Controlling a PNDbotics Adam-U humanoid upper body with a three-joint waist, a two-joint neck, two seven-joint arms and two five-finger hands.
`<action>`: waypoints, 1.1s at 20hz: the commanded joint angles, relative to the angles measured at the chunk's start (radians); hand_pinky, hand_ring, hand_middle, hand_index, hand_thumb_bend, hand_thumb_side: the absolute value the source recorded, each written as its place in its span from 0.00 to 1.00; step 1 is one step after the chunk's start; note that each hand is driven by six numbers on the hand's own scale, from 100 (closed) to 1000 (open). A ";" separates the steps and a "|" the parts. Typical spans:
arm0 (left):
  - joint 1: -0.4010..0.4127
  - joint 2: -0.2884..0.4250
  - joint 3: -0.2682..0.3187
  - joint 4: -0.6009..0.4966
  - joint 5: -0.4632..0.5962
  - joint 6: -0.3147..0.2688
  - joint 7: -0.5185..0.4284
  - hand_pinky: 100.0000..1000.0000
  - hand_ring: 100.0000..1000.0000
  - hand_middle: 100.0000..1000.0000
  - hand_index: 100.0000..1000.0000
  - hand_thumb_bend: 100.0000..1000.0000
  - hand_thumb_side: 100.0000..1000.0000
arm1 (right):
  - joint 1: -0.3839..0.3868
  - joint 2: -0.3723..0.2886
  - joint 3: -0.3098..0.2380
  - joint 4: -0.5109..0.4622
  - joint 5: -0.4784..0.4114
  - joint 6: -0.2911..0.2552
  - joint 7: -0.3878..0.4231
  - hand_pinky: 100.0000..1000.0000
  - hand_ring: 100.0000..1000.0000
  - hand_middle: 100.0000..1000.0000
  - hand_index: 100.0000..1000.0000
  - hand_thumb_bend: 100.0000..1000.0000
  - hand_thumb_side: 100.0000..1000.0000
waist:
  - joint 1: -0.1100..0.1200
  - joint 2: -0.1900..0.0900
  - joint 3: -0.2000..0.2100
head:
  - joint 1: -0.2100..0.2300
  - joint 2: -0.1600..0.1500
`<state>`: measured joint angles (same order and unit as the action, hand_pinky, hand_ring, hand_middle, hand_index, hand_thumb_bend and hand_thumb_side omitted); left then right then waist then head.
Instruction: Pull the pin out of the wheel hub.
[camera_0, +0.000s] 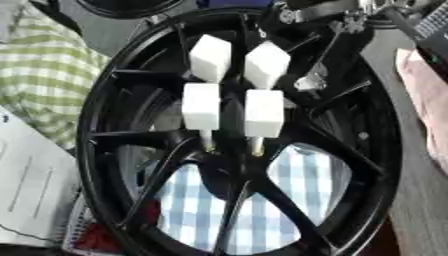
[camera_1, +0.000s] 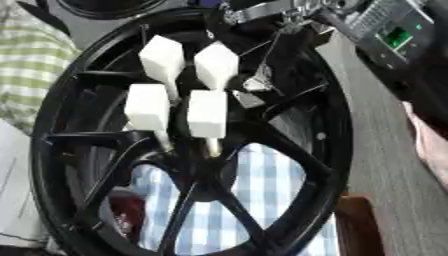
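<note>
A black spoked wheel hub fills both views. Four white block-headed pins stand near its centre. The two lower ones are upright, and their metal shafts enter the hub's middle. The two upper blocks are turned with a corner toward me. My right hand, black with silver joints, reaches in from the upper right. It lies over the spokes beside the upper right block. Its fingers blend into the dark wheel, so their state is unclear. My left hand does not show.
Blue-and-white checked cloth lies under the wheel and green checked cloth lies to its left. White sheets sit lower left. A device with a green display is upper right. A pinkish shape borders the right rim.
</note>
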<state>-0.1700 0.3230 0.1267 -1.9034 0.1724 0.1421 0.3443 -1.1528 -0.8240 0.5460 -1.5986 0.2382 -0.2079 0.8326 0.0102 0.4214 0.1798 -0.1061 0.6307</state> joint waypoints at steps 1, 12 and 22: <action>-0.006 0.012 0.010 -0.017 -0.001 0.001 -0.004 0.91 0.57 0.59 0.69 0.25 0.70 | -0.002 -0.050 -0.022 -0.059 -0.040 0.024 -0.003 0.86 0.75 0.56 0.59 0.01 0.15 | -0.012 -0.010 0.002 | 0.002 -0.004; 0.000 0.011 0.010 -0.015 -0.005 0.004 -0.009 0.91 0.56 0.59 0.69 0.25 0.70 | 0.003 -0.056 -0.032 -0.065 -0.114 0.145 -0.076 0.82 0.65 0.39 0.38 0.00 0.23 | -0.013 -0.023 -0.003 | 0.000 0.001; 0.013 0.015 0.015 -0.011 -0.011 0.008 -0.011 0.91 0.56 0.59 0.69 0.26 0.71 | -0.016 -0.084 -0.099 -0.064 -0.160 0.200 -0.045 0.82 0.62 0.38 0.36 0.00 0.24 | -0.010 -0.051 -0.022 | 0.004 0.015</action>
<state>-0.1565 0.3230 0.1298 -1.9029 0.1667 0.1501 0.3353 -1.1488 -0.8714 0.4765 -1.6492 0.0940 -0.0140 0.7847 0.0098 0.4160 0.1566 -0.1057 0.6414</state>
